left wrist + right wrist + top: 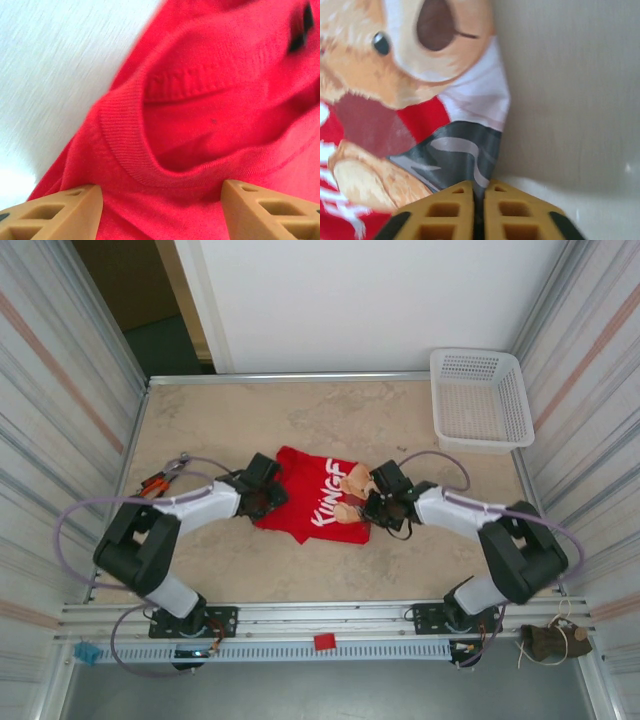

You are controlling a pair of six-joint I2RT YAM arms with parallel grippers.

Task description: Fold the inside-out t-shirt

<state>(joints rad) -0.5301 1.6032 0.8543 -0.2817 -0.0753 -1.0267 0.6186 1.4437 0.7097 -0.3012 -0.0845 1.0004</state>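
I count one t-shirt (pixel 315 502) and one basket (pixel 480 405). Both arms reach inward, left pincer (pixel 160 192) spread apart, right pincer (pixel 479 192) clamped on its edge.

White basket (pixel 480 398) at far right corner; mottled beige table (pixel 230 430) beneath.

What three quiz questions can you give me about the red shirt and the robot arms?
1. True or false: the bright red cloth t-shirt lies inside the white plastic mesh basket.
2. Pick one. The right tool is: A) wide open over bare table, B) shut on the t-shirt's printed edge, C) inside the basket.
3. Fill the gap: over the ribbed collar, the left tool is ____.

Key: 1 false, it lies on the table; 2 B; 3 open.
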